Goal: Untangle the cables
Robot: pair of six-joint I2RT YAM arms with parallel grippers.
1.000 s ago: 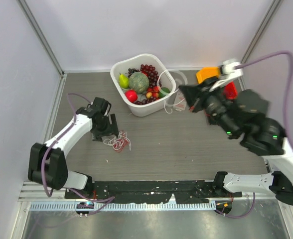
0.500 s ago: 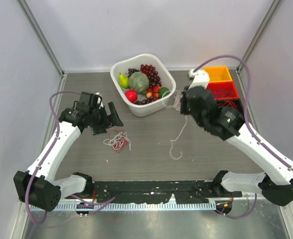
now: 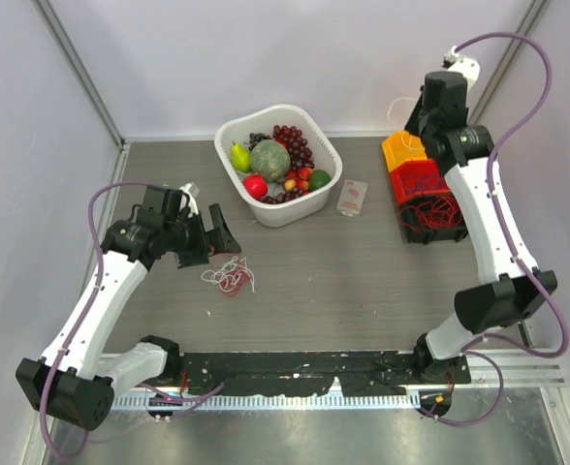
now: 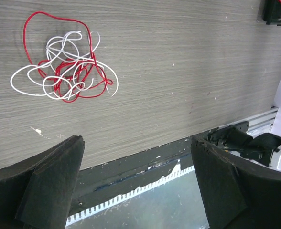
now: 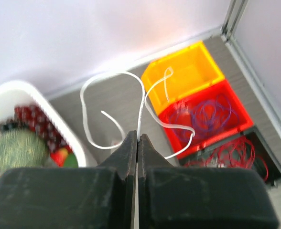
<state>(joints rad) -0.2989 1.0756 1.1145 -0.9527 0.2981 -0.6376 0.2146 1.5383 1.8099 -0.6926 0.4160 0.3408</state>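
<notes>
Tabletop (image 3: 363,281): grey and wood-grained, it carried everything named here. White basket (image 3: 235,131): it stood at the far middle, full of fruit. Yellow bin (image 5: 188,71), red bin (image 5: 212,131) and black bin (image 5: 262,179): they sat in a row at the far right. The red one held purple-blue wire and the black one red wire.

My left claw (image 4: 135,191) hung with its jaws spread wide and nothing between them, near the red and white tangle (image 4: 66,71) but not touching it. The tangle lay flat on the tabletop. My right claw (image 5: 137,138) was raised over the bins and pinched tight on the white strand (image 5: 142,98), which looped and dangled freely above them.

Handling, as I judged it: these cables were very light, limp and thin. They would slip from a loose pinch and drag their neighbours along. The best hold looked to be an outlying loop or a free end at the tangle's edge, not the knotted red middle.

Views: the top camera alone showed both arms, well apart, and a small packet (image 3: 353,197) beside the basket. Only my left wrist view separated the tangle loop by loop. My right wrist view best showed the pinch on the strand and what lay inside the bins.
</notes>
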